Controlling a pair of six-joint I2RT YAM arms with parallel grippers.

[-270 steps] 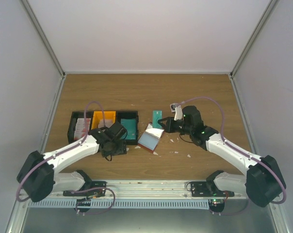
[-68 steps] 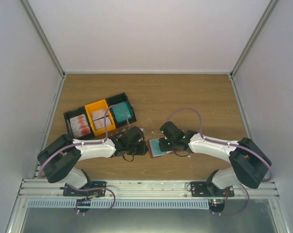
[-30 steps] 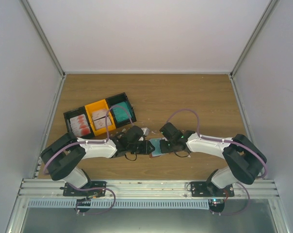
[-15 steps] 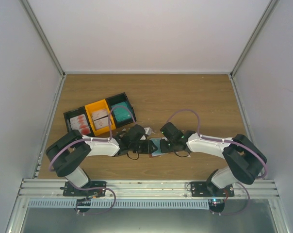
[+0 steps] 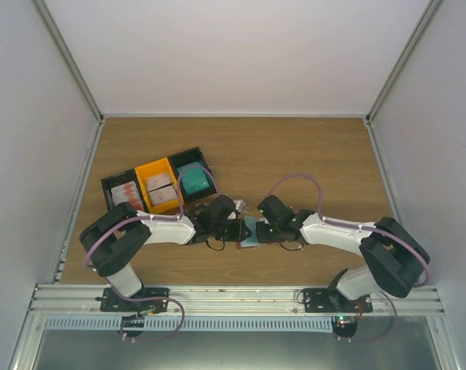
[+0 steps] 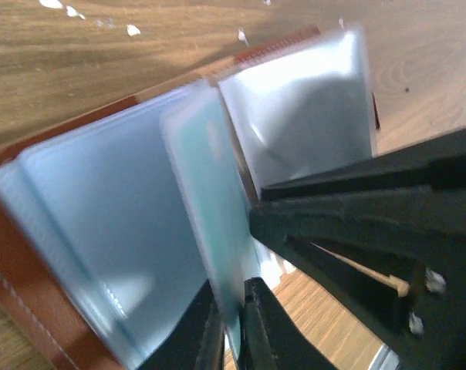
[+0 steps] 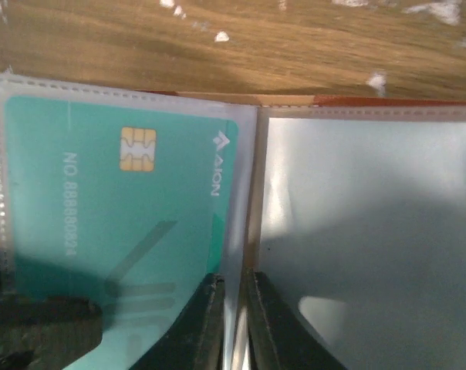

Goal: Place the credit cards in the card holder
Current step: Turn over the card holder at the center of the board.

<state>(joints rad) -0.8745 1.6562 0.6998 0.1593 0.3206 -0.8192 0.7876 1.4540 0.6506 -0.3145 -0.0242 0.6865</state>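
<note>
The card holder (image 5: pixel 249 230) lies open on the table between both arms, its reddish-brown leather (image 6: pixel 21 289) edged with clear sleeves. A teal credit card (image 7: pixel 117 193) with a gold chip sits in the left sleeve. That teal card (image 6: pixel 210 208) stands on edge in the left wrist view, with my left gripper (image 6: pixel 231 290) shut on its lower edge. My right gripper (image 7: pixel 234 282) pinches the thin sleeve edge at the holder's brown fold (image 7: pixel 356 100), jaws almost together. In the top view the left gripper (image 5: pixel 238 230) and right gripper (image 5: pixel 259 229) nearly touch.
A row of bins stands at the back left: a black bin (image 5: pixel 123 196) with red-marked cards, an orange bin (image 5: pixel 160 188) with whitish cards, a black bin (image 5: pixel 194 179) with teal cards. Tiny white scraps (image 7: pixel 221 36) lie on the wood beyond the holder.
My left gripper has slid right up to the holder and closed on the teal card's edge. The right arm has come down and now pinches the fold.
</note>
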